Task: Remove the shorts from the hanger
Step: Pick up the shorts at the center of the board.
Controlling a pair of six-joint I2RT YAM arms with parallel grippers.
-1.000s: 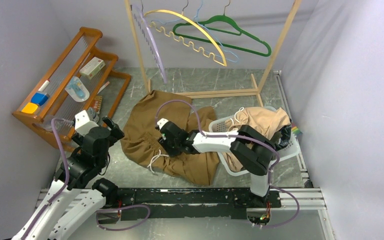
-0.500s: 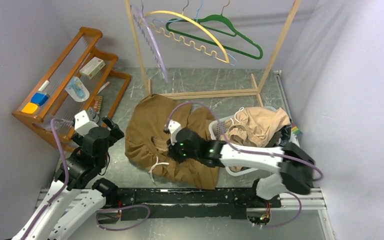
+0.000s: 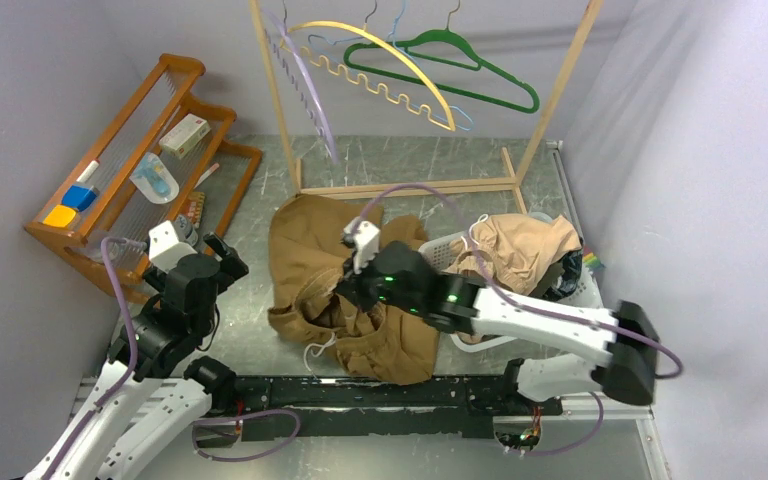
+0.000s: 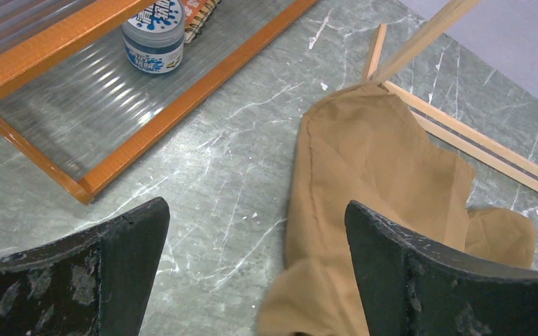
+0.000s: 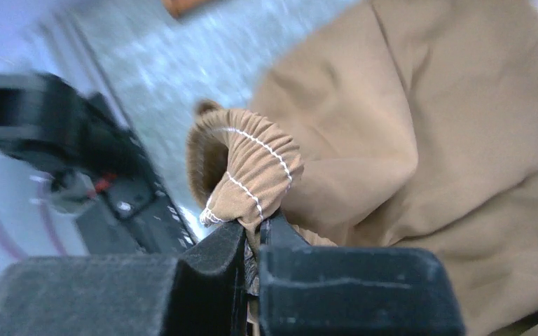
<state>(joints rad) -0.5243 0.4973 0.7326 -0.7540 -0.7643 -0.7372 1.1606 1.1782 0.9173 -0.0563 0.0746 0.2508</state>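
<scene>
The tan-brown shorts (image 3: 310, 245) lie crumpled on the marble table, off the hangers; their white drawstring (image 3: 312, 350) trails at the near edge. My right gripper (image 3: 348, 293) is shut on the gathered waistband (image 5: 252, 168), lifting a fold of it (image 5: 253, 227). Light beige shorts (image 3: 520, 245) sit heaped in the white basket (image 3: 585, 292). A green hanger (image 3: 440, 70) and a yellow hanger (image 3: 390, 55) hang bare on the wooden rack (image 3: 560, 90). Left of the tan shorts (image 4: 371, 161), my left gripper (image 3: 222, 258) hovers open and holds nothing (image 4: 256, 238).
An orange wooden shelf (image 3: 130, 140) with small items, including a jar (image 4: 154, 35), stands at the left. The rack's floor bars (image 3: 410, 187) run behind the shorts. A purple hanger (image 3: 300, 85) hangs at the rack's left end. Grey walls close both sides.
My right gripper has shut on the waistband and drawn it up, bunching the tan shorts. The right arm's elbow swung out to the right. The left arm stayed still.
</scene>
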